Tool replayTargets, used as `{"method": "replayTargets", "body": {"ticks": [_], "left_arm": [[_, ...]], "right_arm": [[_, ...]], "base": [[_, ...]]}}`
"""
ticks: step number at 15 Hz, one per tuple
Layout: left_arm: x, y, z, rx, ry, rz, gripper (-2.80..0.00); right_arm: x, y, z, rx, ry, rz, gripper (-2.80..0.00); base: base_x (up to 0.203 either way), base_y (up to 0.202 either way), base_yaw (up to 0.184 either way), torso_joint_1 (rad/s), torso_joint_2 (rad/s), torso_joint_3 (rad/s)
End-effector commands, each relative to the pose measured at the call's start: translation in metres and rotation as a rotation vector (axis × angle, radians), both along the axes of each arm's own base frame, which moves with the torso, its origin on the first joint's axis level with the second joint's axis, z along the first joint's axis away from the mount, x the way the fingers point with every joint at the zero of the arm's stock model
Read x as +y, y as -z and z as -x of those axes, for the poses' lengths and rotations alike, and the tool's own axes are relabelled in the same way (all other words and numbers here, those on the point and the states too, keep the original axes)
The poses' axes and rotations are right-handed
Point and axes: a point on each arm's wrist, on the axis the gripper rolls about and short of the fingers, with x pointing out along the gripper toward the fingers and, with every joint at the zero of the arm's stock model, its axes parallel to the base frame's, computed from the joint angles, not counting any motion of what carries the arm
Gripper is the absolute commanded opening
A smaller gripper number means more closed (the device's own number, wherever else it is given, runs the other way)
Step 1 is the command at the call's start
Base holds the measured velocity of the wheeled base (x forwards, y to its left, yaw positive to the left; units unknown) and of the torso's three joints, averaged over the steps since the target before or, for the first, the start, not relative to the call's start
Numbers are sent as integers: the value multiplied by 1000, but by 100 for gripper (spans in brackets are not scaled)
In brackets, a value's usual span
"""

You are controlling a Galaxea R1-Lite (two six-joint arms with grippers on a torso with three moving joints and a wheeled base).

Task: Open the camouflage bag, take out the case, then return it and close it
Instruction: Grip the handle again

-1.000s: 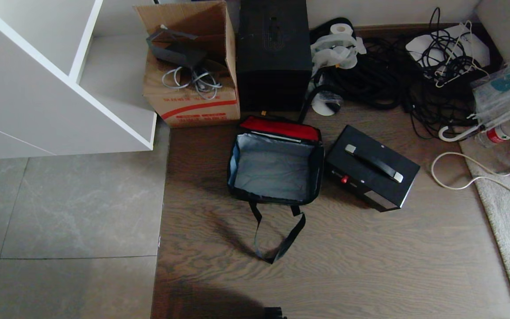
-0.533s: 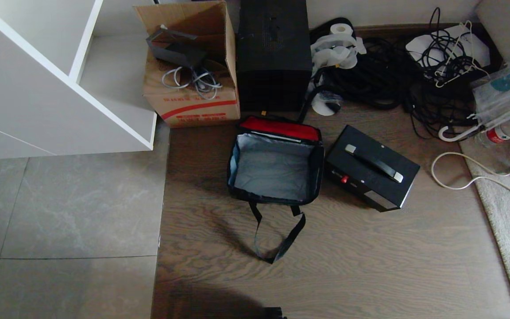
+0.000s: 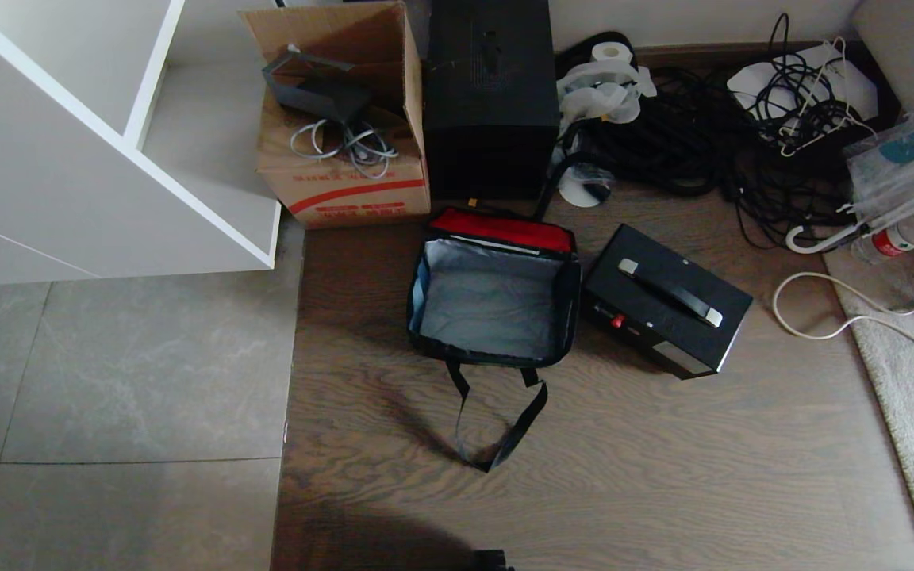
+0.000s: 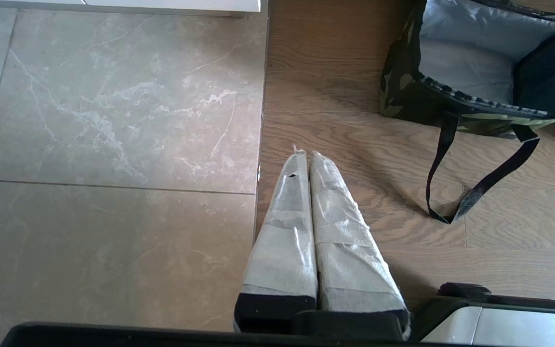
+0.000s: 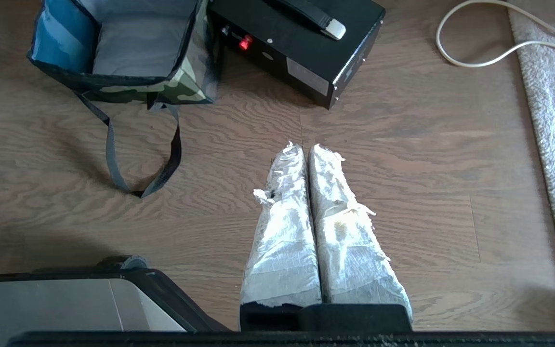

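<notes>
My left hand (image 4: 310, 155) and right hand (image 5: 301, 147) hang apart, each shut, empty, over the wood floor (image 3: 663, 476). Beyond them the bag (image 3: 492, 289) stands open, strap (image 3: 497, 420) trailing toward me. Just right of it sits the case (image 3: 666, 299), apart from both hands.

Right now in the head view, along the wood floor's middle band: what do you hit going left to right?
grey floor tiles → camouflage bag, open with grey lining showing → case, black with a top handle → white cable → grey rug
</notes>
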Motion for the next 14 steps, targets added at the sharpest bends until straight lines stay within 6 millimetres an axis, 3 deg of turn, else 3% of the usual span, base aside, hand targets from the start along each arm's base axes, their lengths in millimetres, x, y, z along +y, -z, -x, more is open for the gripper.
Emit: {"method": "replayTargets", "body": {"ticks": [1,14], "left_arm": [[0,2,-1,8,0,1,-280],[0,3,-1,6,0,1,-280]], "right_arm": [[0,0,0,1,-2,0,-280],[0,0,0,1,-2,0,-280]], "base": [[0,0,0,0,0,0],[0,0,0,0,0,0]]}}
